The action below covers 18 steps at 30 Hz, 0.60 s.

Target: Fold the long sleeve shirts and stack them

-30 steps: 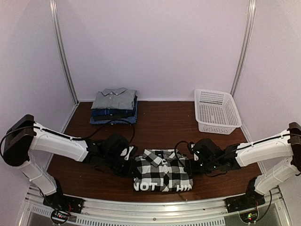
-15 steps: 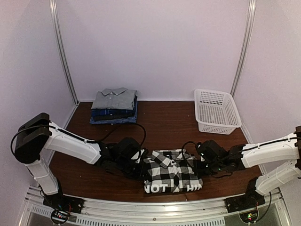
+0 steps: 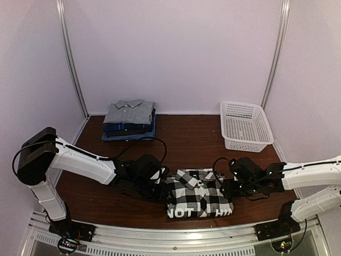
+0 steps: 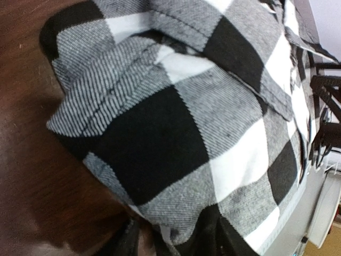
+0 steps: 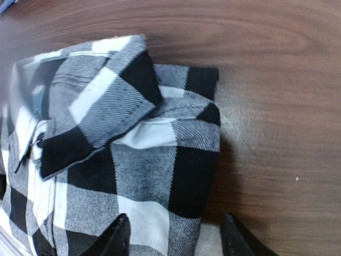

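Shirt [image 3: 196, 194] in black-and-white check lies folded at lower centre of the frame. The right gripper [image 5: 176, 234] stands spread, cloth edge loose between its fingers. The left gripper [image 3: 161, 189] meets the opposite edge, and it stands about half open.

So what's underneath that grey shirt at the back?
More folded shirts: dark ones directly below the grey shirt, then a blue-checked shirt at the bottom, resting on the table. Only their front edges show; the rest is covered, so I can't count them.

Checked shirt [image 3: 197, 194] near edge: "NOT"; further letters unclear.
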Motion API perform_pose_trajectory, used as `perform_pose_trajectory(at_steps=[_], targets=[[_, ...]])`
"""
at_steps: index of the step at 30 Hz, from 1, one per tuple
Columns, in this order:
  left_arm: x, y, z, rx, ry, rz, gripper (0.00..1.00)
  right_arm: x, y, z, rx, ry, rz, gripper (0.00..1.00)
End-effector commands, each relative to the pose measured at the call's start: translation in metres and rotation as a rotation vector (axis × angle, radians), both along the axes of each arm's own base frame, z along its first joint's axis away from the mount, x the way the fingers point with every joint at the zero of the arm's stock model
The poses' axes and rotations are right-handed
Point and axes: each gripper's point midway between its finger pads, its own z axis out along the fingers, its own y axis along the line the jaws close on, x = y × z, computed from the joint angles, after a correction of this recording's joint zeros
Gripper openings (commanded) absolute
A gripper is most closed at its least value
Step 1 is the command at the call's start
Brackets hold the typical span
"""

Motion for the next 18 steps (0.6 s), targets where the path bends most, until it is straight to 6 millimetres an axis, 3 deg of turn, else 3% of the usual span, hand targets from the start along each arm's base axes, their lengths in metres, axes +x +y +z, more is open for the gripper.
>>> perform_pose_trajectory(at_steps=[1,3,4,6,18], targets=[[0.015,0.012,0.034,0.036,-0.114,0.04,0.59,0.014,-0.002,0.034,0.022,-0.087,-0.039,0.68],[0.022,0.022,0.045,0.053,-0.145,0.067,0.64,0.018,-0.002,0.046,0.034,-0.116,-0.049,0.77],[0.026,0.027,0.05,0.056,-0.158,0.085,0.66,0.02,-0.003,0.05,0.038,-0.126,-0.054,0.88],[0.035,0.038,0.059,0.06,-0.18,0.124,0.67,0.023,-0.003,0.058,0.047,-0.146,-0.062,0.99],[0.14,0.148,0.1,-0.065,-0.242,0.542,0.72,0.049,-0.005,0.118,0.075,-0.311,-0.121,1.0]])
